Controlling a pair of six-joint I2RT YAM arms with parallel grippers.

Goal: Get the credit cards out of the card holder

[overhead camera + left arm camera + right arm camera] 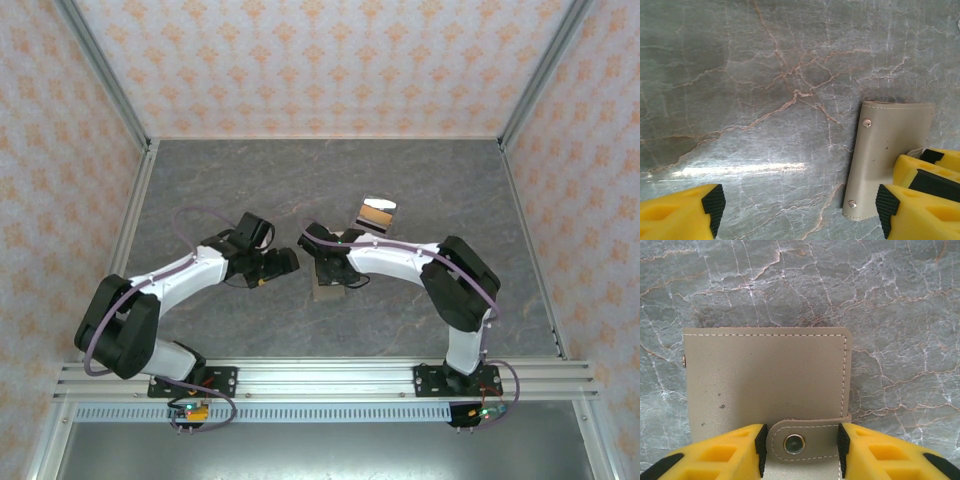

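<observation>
Pose: right hand [800, 452] tipped down, closing on snap tab [802, 437] of card holder [765, 375]; left hand [800, 207] spread wide, empty, alongside.

1. Your light is bright and even from overhead, and the table [250, 180] reads clearly.
2. A white glare streak lies just beyond the left gripper [800, 207].
3. Soft shadow lines the card holder [765, 375] edge farthest from the right gripper [800, 445]; focus there is sharp.
</observation>
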